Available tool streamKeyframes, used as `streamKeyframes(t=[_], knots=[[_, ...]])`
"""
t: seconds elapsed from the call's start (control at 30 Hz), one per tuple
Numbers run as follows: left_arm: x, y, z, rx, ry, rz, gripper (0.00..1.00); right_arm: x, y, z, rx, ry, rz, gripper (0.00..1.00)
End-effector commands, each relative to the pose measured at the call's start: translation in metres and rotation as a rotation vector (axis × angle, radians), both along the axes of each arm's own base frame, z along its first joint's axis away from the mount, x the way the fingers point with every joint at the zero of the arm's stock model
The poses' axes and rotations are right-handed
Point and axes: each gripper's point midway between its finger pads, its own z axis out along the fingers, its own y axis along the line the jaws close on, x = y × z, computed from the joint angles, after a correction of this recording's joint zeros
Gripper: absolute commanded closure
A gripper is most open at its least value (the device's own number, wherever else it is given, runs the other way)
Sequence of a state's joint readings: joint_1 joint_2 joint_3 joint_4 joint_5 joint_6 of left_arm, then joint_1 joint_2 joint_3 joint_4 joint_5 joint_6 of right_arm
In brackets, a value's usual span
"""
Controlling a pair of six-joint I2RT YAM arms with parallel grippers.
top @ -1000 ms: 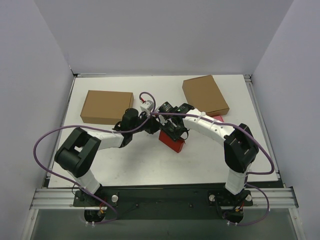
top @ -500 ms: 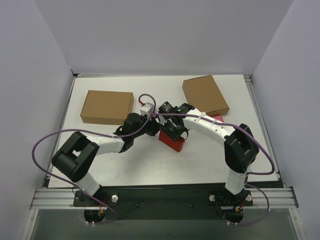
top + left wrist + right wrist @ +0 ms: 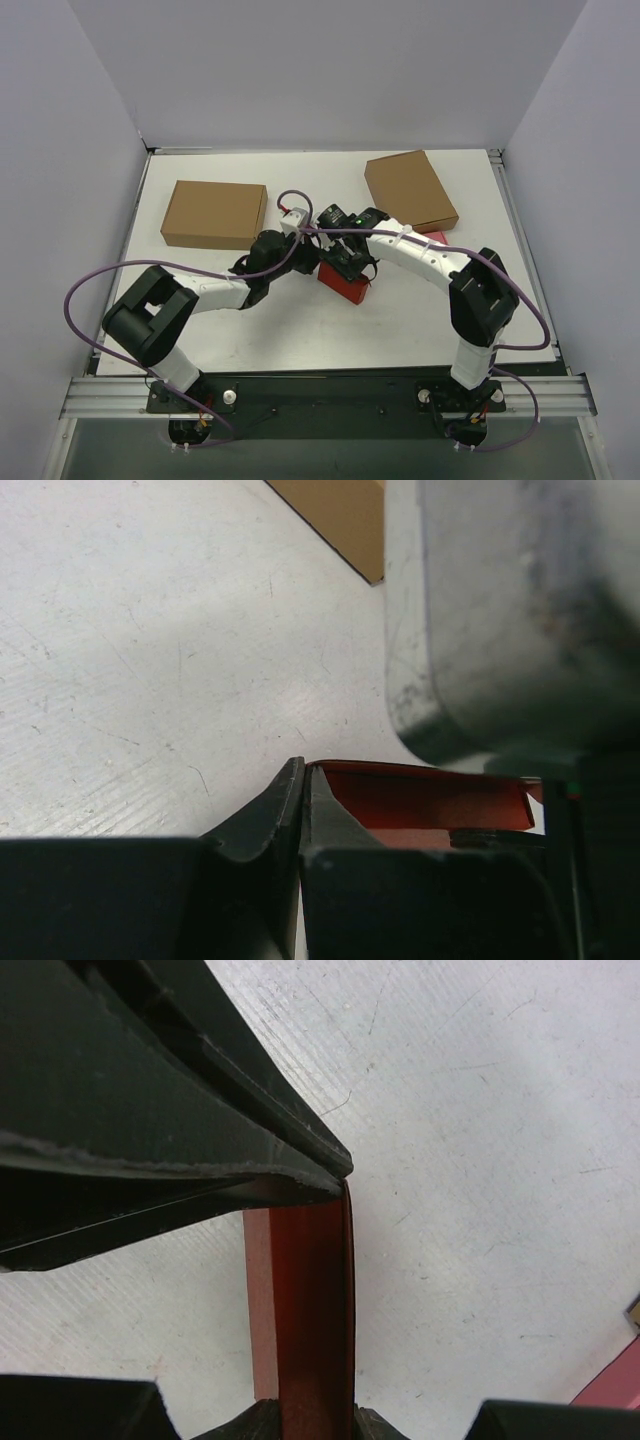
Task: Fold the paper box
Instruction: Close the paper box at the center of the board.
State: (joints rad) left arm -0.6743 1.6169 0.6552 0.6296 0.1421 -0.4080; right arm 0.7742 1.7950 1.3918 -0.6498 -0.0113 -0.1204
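The paper box (image 3: 345, 287) is a small bright red cardboard box at the middle of the table. My right gripper (image 3: 345, 268) sits over it. In the right wrist view the right gripper (image 3: 312, 1422) is shut on an upright red wall of the paper box (image 3: 310, 1310). My left gripper (image 3: 305, 258) is at the box's left end. In the left wrist view the left gripper (image 3: 302, 772) has its jaws pressed together with nothing seen between them. Its tip touches the rim of the paper box (image 3: 430, 798).
A brown cardboard box (image 3: 214, 213) lies at the back left and another (image 3: 410, 190) at the back right. A small pink box (image 3: 436, 237) lies behind the right arm. The right arm's grey body (image 3: 510, 610) hangs close over the left gripper.
My left arm has moved right, bringing its gripper against the red box's left end. The right gripper and the box have stayed in place.
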Motion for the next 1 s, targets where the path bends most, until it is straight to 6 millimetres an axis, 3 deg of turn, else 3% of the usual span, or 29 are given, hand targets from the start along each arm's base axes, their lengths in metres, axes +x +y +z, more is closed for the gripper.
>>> streamKeyframes(t=[0.0, 0.23, 0.7, 0.97], knots=[[-0.099, 0.053, -0.128, 0.386, 0.366, -0.135, 1.0, 0.03, 0.004, 0.017, 0.064, -0.143, -0.111, 0.86], [-0.092, 0.051, -0.117, 0.336, 0.346, -0.131, 1.0, 0.03, 0.003, 0.019, 0.066, -0.15, -0.113, 0.85], [-0.086, 0.06, -0.119, 0.294, 0.364, -0.093, 1.0, 0.028, 0.0, 0.016, 0.06, -0.151, -0.121, 0.85], [-0.079, 0.077, -0.12, 0.342, 0.346, 0.004, 1.0, 0.028, 0.0, 0.015, 0.062, -0.154, -0.121, 0.86]])
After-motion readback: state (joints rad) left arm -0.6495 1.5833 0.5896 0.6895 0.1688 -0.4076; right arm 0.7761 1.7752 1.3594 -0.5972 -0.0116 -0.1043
